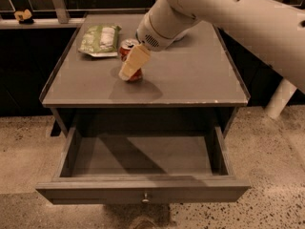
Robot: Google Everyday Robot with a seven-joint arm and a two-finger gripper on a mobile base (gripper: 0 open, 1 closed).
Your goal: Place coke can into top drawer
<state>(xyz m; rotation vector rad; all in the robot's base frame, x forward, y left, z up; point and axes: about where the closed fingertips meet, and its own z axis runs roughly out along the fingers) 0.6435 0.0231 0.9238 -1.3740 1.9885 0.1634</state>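
Note:
The coke can (127, 50), red with a silver top, is on the left-middle of the table top (190, 80), standing upright. My gripper (131, 63) reaches down from the upper right and is open at the can. One cream finger (134, 61) lies across the can's front and the other is hidden behind it. The top drawer (143, 189) is pulled open below the table's front edge. Its inside is bare, and a small round knob (144, 197) sits on the front panel.
A green snack bag (100, 38) lies at the table's back left, just behind the can. My large white arm (228, 13) crosses the back right of the table. A white post (280, 99) stands on the speckled floor to the right. A dark ledge runs behind.

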